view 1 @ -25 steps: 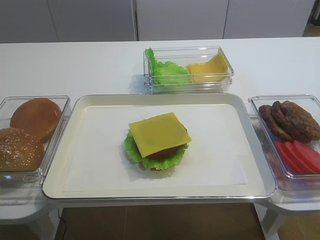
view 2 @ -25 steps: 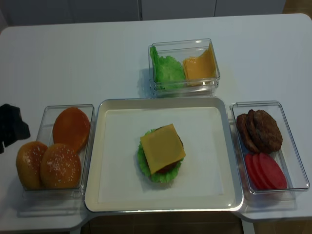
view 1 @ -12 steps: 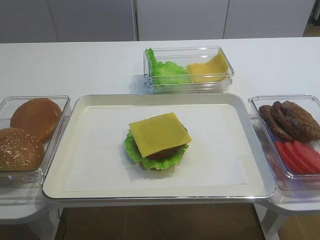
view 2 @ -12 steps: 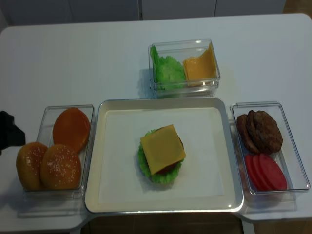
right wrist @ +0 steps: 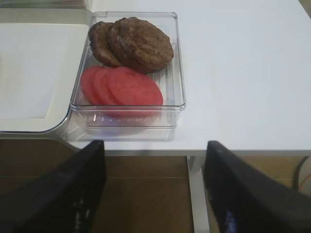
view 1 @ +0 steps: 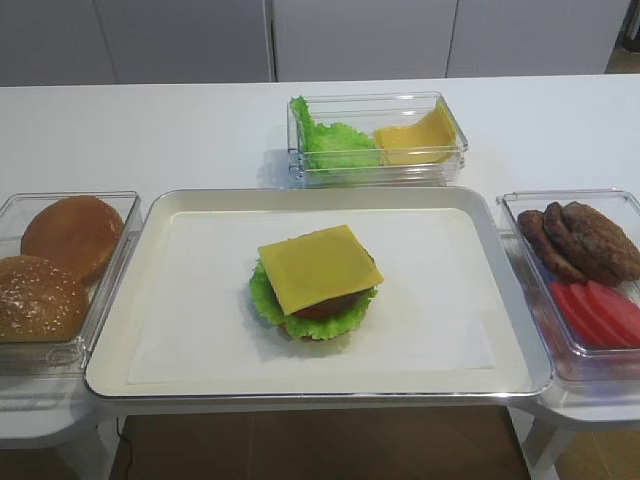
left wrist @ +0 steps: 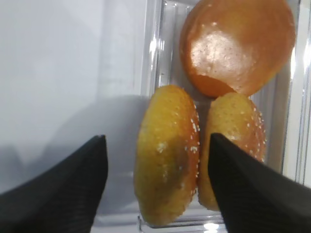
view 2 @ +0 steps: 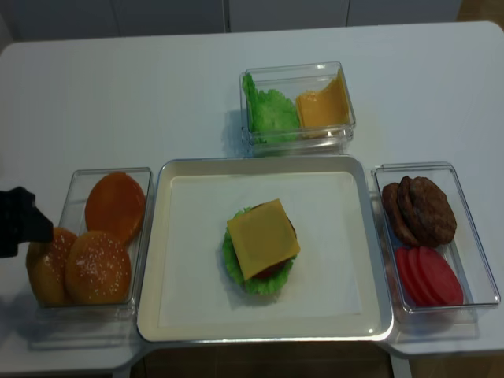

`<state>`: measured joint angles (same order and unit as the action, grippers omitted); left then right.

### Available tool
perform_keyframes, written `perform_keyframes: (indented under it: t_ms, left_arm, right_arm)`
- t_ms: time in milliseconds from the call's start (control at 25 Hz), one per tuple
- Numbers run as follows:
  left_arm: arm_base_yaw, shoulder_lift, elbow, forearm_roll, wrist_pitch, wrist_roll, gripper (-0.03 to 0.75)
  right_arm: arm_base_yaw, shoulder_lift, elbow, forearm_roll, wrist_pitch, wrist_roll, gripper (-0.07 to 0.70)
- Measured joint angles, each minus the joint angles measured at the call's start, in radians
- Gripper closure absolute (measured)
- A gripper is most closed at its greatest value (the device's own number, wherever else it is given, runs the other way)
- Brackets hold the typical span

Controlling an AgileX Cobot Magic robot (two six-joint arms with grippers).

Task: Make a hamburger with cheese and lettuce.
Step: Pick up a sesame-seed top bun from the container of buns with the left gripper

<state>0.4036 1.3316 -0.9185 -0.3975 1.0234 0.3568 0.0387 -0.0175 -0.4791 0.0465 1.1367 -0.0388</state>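
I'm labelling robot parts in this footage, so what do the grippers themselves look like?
Both have two broad black fingers with a matte, finely textured surface: the left gripper and the right gripper look alike. From above, the left one shows only as a blocky black shape at the edge. No markings, cables or colour accents are visible.

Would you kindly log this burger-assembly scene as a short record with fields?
stack: square yellow cheese slice on top, over dark patty and frilly green lettuce leaf; no top bun yet
support: white metal tray
left box: clear box with one smooth brown bun and two sesame buns
right box: brown patties, red tomato slices
left pincer: open, over the sesame buns
right pincer: open, before the right box, empty
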Motion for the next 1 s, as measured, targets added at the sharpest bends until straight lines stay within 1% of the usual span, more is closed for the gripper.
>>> perform_keyframes:
  t_ms: [360,640,760,920,1000]
  left_arm:
    - [0.000,0.062,0.000,-0.002,0.010,0.007,0.235]
    - [0.002,0.095,0.000,-0.035,0.068,0.043,0.259]
    - [0.002,0.095,0.000,-0.041,0.078,0.043,0.280]
    - [0.002,0.097,0.000,-0.043,0.079,0.047,0.328]
    - [0.002,0.097,0.000,-0.043,0.079,0.047,0.339]
  right_arm:
    - [0.000,0.000,0.000,0.000,0.000,0.000,0.131]
    - [0.000,0.000,0.000,0.000,0.000,0.000,0.131]
    - [0.000,0.000,0.000,0.000,0.000,0.000,0.131]
    - [0.000,0.000,0.000,0.000,0.000,0.000,0.131]
    - [0.000,0.000,0.000,0.000,0.000,0.000,0.131]
